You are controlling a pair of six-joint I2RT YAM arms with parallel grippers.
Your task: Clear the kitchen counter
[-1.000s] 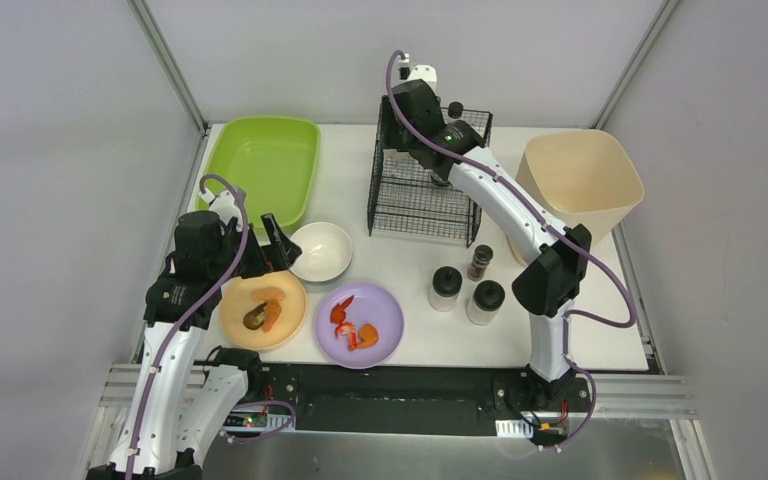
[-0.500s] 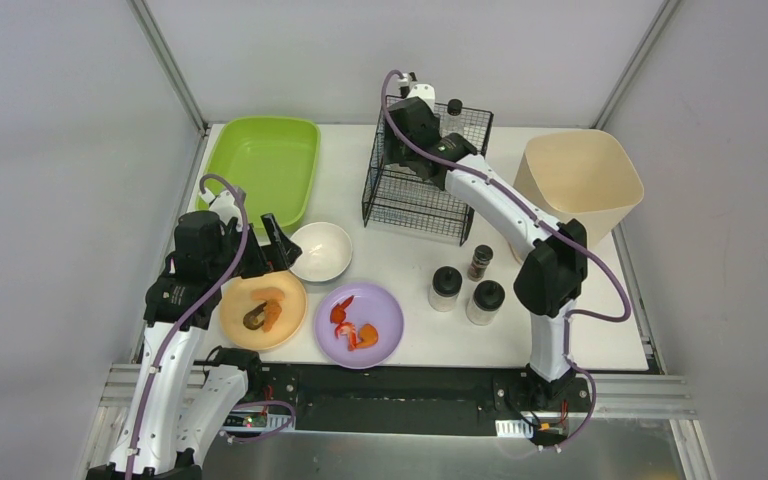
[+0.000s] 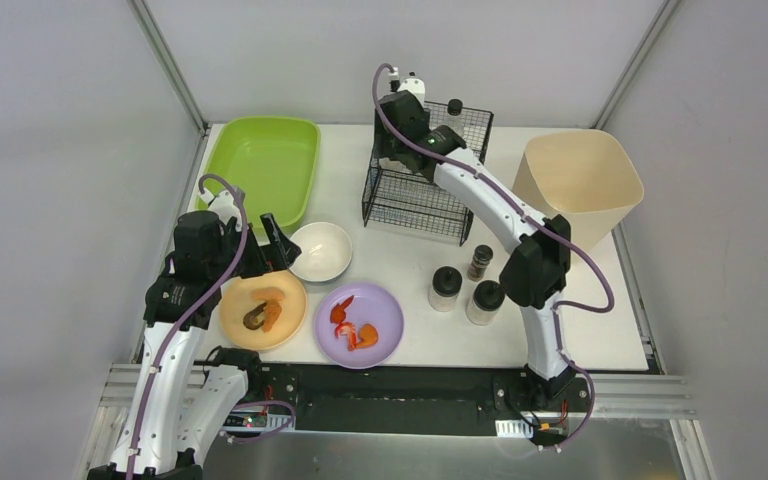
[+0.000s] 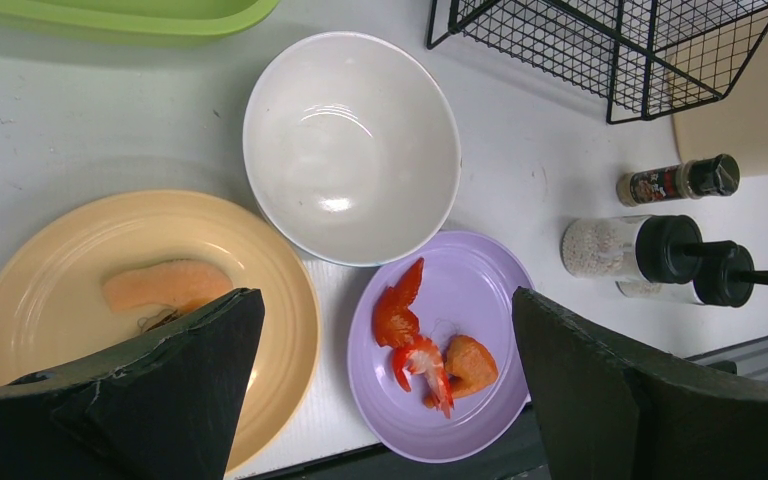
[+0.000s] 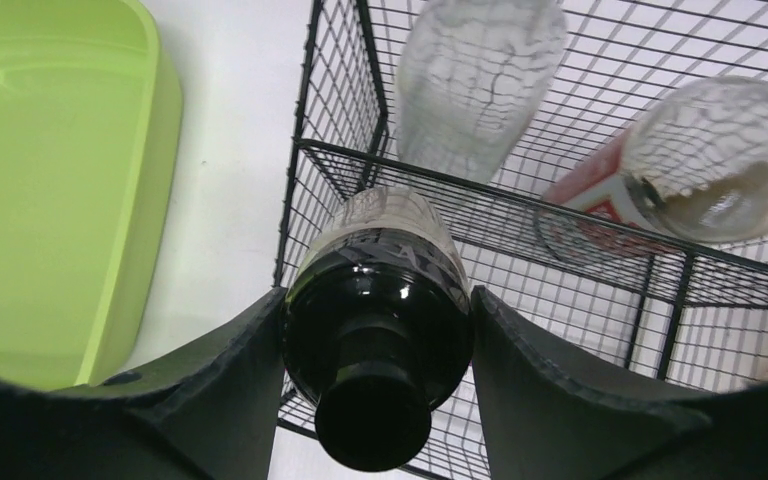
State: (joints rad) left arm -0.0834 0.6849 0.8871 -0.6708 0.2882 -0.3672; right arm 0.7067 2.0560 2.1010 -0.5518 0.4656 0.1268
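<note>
On the white kitchen counter (image 3: 400,265) stand an orange plate (image 3: 290,300) with food scraps, a purple plate (image 3: 380,310) with shrimp pieces, a white bowl (image 3: 322,250), two black-capped shakers (image 3: 445,288) (image 3: 484,300) and a small spice jar (image 3: 479,262). My left gripper (image 4: 385,380) hangs open above the back edge of the orange plate (image 4: 260,260), holding nothing. My right gripper (image 5: 375,400) is shut on a black-capped shaker (image 5: 375,300), held over the left rim of the black wire basket (image 5: 520,215).
Two clear bottles (image 5: 480,70) (image 5: 710,160) lie inside the black wire basket (image 3: 415,200). A green tray (image 3: 260,160) sits at the back left and a beige bin (image 3: 580,180) at the back right. The white bowl (image 4: 350,140) stands close to both plates.
My right arm has lowered the shaker over the basket. The left arm has not moved.
</note>
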